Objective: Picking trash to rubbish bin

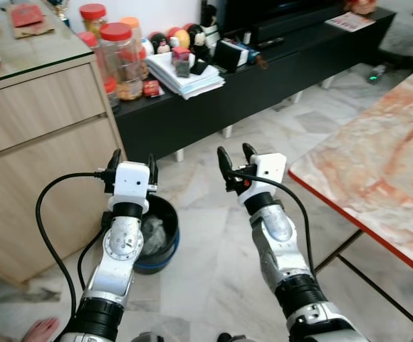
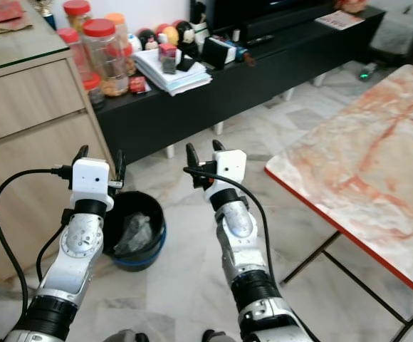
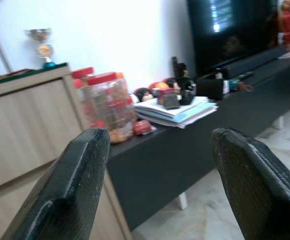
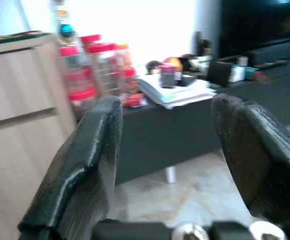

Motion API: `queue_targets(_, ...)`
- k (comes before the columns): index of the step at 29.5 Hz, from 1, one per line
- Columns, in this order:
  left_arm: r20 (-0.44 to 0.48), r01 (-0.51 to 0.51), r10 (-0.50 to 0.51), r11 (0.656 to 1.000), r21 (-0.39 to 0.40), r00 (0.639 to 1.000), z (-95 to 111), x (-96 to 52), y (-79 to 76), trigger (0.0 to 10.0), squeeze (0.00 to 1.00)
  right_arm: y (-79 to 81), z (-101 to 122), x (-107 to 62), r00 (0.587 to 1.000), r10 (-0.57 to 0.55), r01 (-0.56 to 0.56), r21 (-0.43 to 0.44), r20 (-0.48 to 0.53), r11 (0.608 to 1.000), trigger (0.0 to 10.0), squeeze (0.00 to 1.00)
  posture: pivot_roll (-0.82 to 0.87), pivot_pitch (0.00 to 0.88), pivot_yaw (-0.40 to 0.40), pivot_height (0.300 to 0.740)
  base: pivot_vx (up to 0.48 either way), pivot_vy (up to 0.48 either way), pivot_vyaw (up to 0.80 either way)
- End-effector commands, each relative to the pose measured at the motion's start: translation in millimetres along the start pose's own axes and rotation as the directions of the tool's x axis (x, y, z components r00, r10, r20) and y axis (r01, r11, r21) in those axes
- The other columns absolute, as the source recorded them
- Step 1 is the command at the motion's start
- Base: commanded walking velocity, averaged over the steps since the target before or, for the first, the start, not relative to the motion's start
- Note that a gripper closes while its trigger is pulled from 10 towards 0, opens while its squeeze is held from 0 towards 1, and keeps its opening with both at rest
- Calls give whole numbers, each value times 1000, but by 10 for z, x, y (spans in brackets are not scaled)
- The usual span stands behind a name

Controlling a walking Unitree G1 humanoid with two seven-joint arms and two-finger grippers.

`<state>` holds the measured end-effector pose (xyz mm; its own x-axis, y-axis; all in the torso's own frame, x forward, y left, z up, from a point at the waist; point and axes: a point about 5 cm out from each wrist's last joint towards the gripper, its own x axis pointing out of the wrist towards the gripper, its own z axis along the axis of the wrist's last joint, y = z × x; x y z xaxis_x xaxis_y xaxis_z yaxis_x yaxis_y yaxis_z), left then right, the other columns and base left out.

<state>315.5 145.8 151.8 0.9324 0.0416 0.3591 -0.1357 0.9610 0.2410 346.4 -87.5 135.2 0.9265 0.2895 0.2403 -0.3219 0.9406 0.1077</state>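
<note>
Black bin (image 1: pixel 158 239): sat on the floor by the wooden cabinet (image 1: pixel 43 135), under the left arm.
Left gripper (image 1: pixel 132 165): fingers apart, empty.
Right gripper (image 1: pixel 236 157): fingers apart, empty.
Writing: none readable.

No text, label, brand name, number or sign can be read in any of the views. The red-lidded clear plastic jars (image 1: pixel 117 60) on the low black cabinet (image 1: pixel 263 78) carry no legible labels. The stack of white papers (image 1: pixel 185 77) beside them shows no print that can be made out. A red-and-white printed sheet (image 1: pixel 349 21) at the far end of the cabinet and the red packet (image 1: pixel 26 14) on the glass-covered wooden tabletop (image 1: pixel 21 53) bear markings, but these are too small and blurred to read.
</note>
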Motion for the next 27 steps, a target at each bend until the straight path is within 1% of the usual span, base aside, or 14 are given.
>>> queue_targets(1,-11,-16,16,1000,17,1000,-37,0,52,10000,0,-10,46,42,1000,-7,7,3,11,1000,10000,0,65,114,-68,740,0,0,-800)
queue_targets(4,-14,-24,25,999,25,1000,-54,8,97,10000,0,-3,59,61,1000,-13,13,8,12,1000,10000,0,77,117,-65,740,0,0,-800)
queue_targets(5,-14,-36,37,999,35,999,-56,17,137,10000,0,24,70,74,1000,-8,8,14,16,1000,10000,0,77,129,-52,740,0,0,-800)
queue_targets(6,-17,-44,45,998,38,999,-63,23,160,10000,0,45,70,78,1000,-3,3,14,17,1000,10000,0,80,121,-42,740,0,0,-800)
queue_targets(10,-12,-29,30,998,47,999,-55,27,139,10000,0,66,44,68,1000,-7,7,24,10,1000,10000,0,96,120,-35,740,0,0,-800)
queue_targets(14,-4,-39,39,998,55,999,-38,41,187,10000,0,123,13,61,1000,-4,4,31,3,1000,10000,0,107,118,-29,740,0,0,-800)
queue_targets(16,-2,-40,40,997,60,999,-34,46,202,10000,0,137,8,66,1000,-5,5,34,1,999,10000,0,121,115,-29,740,0,-289,-800)
queue_targets(20,2,-48,48,996,69,999,-33,46,256,10000,0,233,-18,85,1000,19,-18,33,-6,999,10000,0,129,105,-14,740,0,-306,-800)
queue_targets(27,16,-28,27,997,74,1000,-1,92,248,10000,0,288,-22,110,1000,24,-24,39,-6,999,10000,0,136,96,13,740,0,-297,-800)
